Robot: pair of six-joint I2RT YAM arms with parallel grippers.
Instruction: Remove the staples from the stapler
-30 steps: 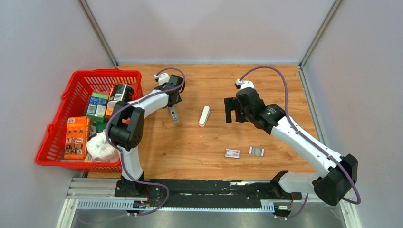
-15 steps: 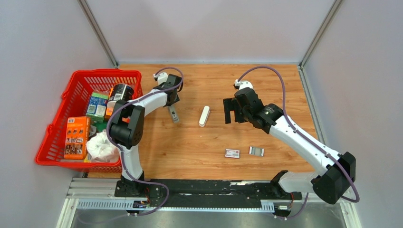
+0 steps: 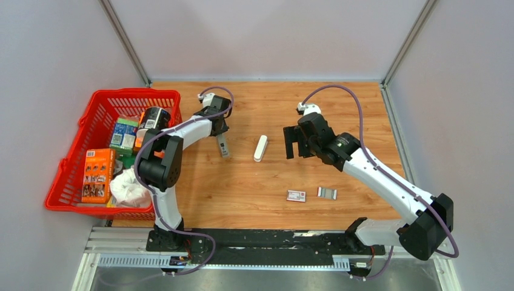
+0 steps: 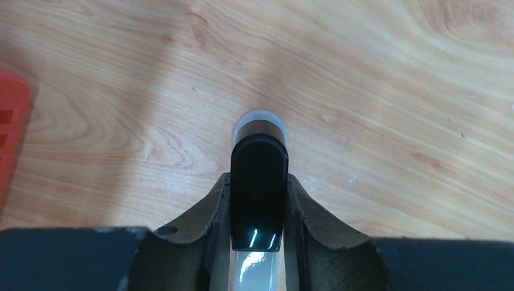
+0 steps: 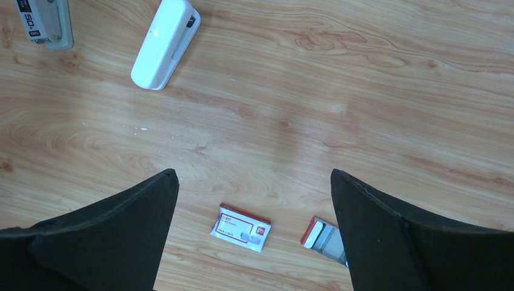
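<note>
Guessing the stapler, lying centre of the table, is light, stiff, slippery plastic, I'd pinch its long sides with the wide-open right gripper, since the left gripper is clamped on a separate black-tipped piece.

My top camera sits high behind my bases, looking down on the whole table. My left wrist camera peers along my left claw, close over the wood, the clamped black-tipped piece filling mid-frame. My right wrist camera hangs higher, facing down between my spread right fingers; it shares the stapler and red-and-white box with the top view.
</note>
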